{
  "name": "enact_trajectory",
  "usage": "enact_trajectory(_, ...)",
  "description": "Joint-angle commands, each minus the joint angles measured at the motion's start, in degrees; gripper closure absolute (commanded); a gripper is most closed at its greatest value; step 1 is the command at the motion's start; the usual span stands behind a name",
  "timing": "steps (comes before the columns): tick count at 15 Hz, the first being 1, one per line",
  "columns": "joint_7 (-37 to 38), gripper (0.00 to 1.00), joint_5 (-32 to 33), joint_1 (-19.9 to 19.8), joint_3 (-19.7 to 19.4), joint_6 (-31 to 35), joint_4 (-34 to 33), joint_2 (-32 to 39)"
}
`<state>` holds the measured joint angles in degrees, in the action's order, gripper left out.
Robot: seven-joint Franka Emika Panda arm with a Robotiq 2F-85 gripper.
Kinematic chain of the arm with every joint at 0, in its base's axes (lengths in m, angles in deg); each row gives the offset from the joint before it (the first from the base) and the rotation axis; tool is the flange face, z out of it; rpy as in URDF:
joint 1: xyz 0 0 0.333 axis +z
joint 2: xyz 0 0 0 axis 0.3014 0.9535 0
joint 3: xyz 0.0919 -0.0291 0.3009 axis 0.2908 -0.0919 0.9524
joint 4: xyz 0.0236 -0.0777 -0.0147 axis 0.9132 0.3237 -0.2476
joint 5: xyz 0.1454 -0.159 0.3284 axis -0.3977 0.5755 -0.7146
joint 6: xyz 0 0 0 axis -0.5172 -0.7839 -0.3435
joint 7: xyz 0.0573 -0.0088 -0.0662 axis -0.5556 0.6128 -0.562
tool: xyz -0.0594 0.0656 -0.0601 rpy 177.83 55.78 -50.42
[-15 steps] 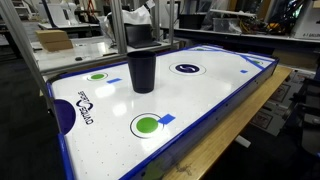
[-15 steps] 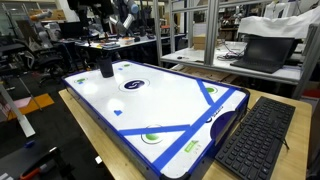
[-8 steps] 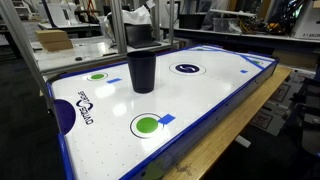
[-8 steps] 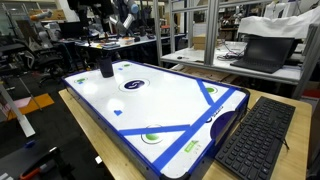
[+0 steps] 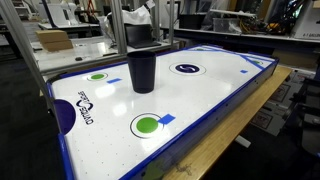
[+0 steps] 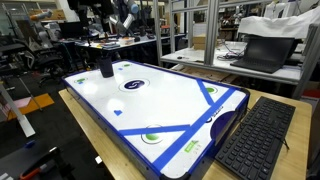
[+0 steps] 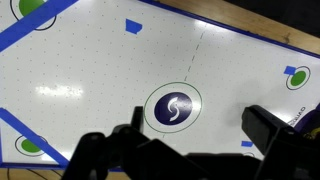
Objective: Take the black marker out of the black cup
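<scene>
Wrist view first: the claw [image 7: 190,152] hangs above the white surface [image 7: 90,70] with its two dark fingers [image 7: 278,138] spread wide and nothing between them, so it's open, and just beyond the fingers sits the round swirl logo [image 7: 173,108] at mid-table. No cup in this shot, only dotted playfield, a scrap of blue tape [image 7: 133,27] and a green spot [image 7: 28,145] near the blue rail. Over to an exterior view, and there's the black cup [image 5: 142,68], upright on the surface, standing between a green spot [image 5: 97,76] and that centre logo [image 5: 186,68], well apart from both; the far blue rail [image 5: 215,50] runs behind it. A second, larger green spot [image 5: 118,125] with blue tape [image 5: 139,119] beside it lies nearer the camera. The black marker doesn't show from any angle (the cup's dark wall and rim hide its inside). In an exterior view the cup [image 6: 105,70] is small, near the table's far end, with a black keyboard [image 6: 255,140] on the wooden bench alongside and a laptop [image 6: 262,50] on the desk behind. Nothing on the playfield crowds the cup.
</scene>
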<state>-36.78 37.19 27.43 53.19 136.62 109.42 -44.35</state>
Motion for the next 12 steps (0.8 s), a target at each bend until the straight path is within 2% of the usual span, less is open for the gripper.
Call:
enact_trajectory(1, -0.21, 0.00, -0.30, -0.67, 0.61, -0.22, -0.13, 0.02)
enact_trajectory(5, -3.44, 0.00, 0.22, 0.64, 1.35, 0.26, -1.86, 1.52)
enact_trajectory(8, -8.77, 0.00, 0.97, 2.46, 2.08, 0.69, -4.71, 3.70)
enact_trajectory(12, -15.73, 0.00, 1.56, 4.69, 3.28, 0.88, -12.46, 9.99)
